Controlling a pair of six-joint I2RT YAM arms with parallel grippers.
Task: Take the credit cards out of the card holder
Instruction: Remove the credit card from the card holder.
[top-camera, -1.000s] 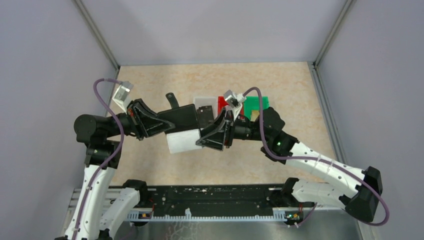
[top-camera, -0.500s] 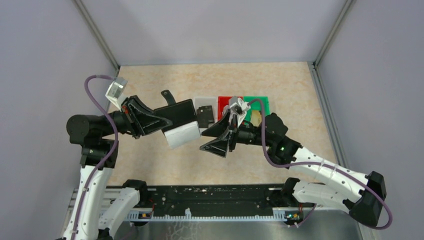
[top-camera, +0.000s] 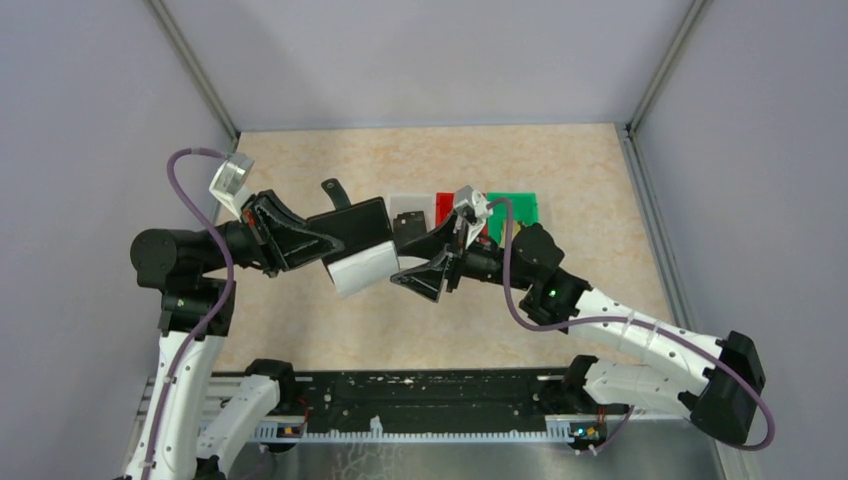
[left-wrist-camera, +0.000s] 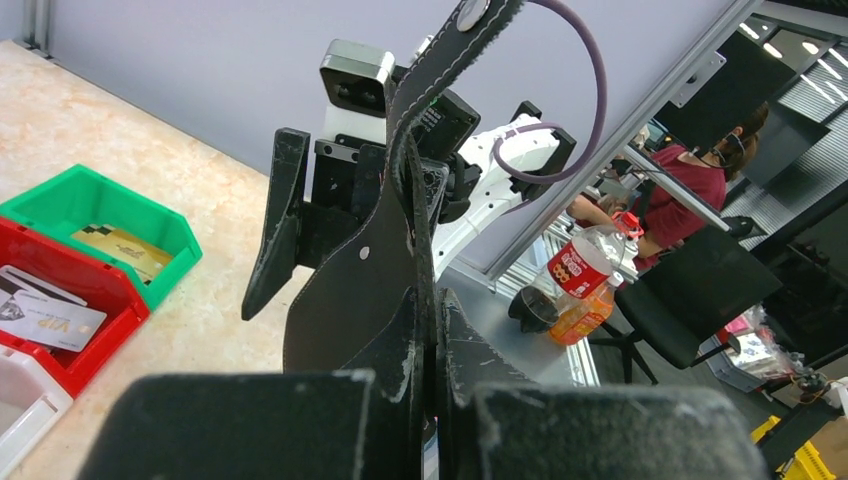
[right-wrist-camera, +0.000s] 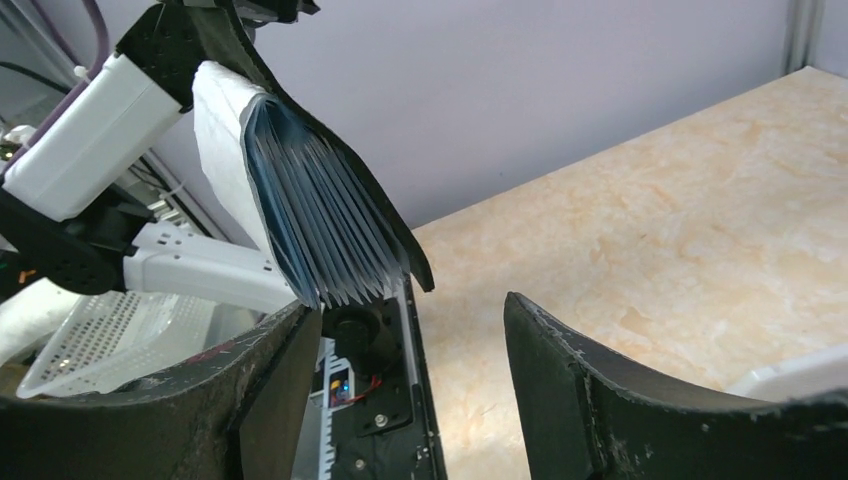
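Marbled tabletop, grey walls; card holder (top-camera: 355, 228) aloft mid-frame.
Left gripper (top-camera: 325, 245) clamps the card holder; right gripper (top-camera: 405, 268) gapes just beside it, holding nothing. Green bin (left-wrist-camera: 165, 262), left of frame: one gold card (left-wrist-camera: 125, 250). Red bin (left-wrist-camera: 105, 325) below it: grey-white cards (left-wrist-camera: 45, 318). White bin (left-wrist-camera: 15, 410) cut off at lower-left.

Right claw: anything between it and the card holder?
Nothing. Right wrist view: open right claw just short of the card holder, only air between.
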